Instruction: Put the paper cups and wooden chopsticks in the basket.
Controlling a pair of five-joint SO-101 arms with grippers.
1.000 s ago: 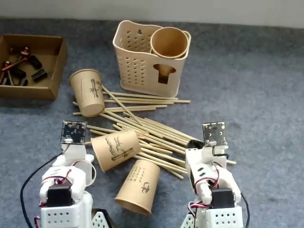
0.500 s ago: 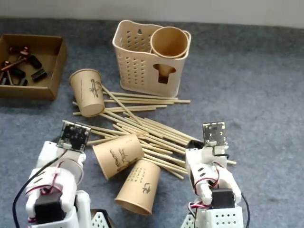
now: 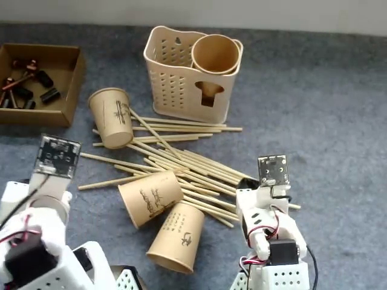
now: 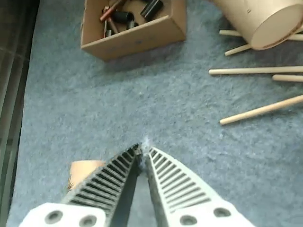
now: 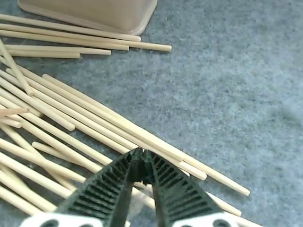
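Paper cups: we count five, one of them showing only in the left wrist view. The upright cup (image 3: pixel 216 53) stands mouth-up inside the basket (image 3: pixel 172 84), at the end away from the cardboard box (image 3: pixel 36 116). Three others lie on their sides on the grey carpet (image 3: pixel 338 121). The far cup (image 3: pixel 112 118) lies in front of the gap between box and basket, touching the ends of some chopsticks. The middle cup (image 3: pixel 150 196) rests against the near edge of the heap. The near cup (image 3: pixel 178 237) lies just beside it, mouth toward the arms.

Chopsticks (image 3: pixel 187 160): a loose heap on the carpet in front of the basket, fanning from the far cup toward the right arm (image 3: pixel 269 217). Several lie along the basket's front foot.

Left gripper (image 4: pixel 142 152): closed tip to tip and empty, hanging over bare carpet, well apart from the heap. We note the box with small dark parts beyond it, and a few stick ends off to one side. The left arm (image 3: pixel 36 205) sits at the near corner of the high view, on the box side.

Right gripper (image 5: pixel 141 155): closed and empty, its tips over the sticks at the heap's right end. We cannot tell whether they touch the wood. The basket's foot shows beyond.
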